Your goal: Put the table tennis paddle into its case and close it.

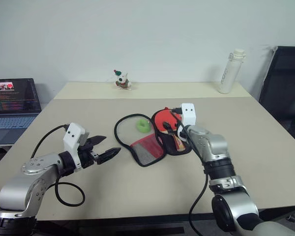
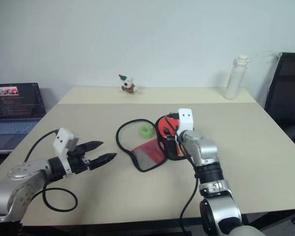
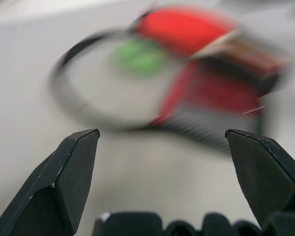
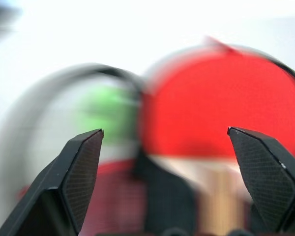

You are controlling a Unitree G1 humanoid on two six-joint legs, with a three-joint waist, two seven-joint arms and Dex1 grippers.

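Already laid in the open case (image 1: 146, 147), the paddle (image 1: 163, 121) is between the right gripper's spread jaws; zipping could be snagged by the green ring.

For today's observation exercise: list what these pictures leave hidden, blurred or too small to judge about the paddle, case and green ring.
- Table tennis paddle: the right arm and right pincer cover much of its handle in both eye views.
- Case: zip too small in the eye views, blurred in the left wrist view.
- Green ring: a blurred smear in both wrist views.
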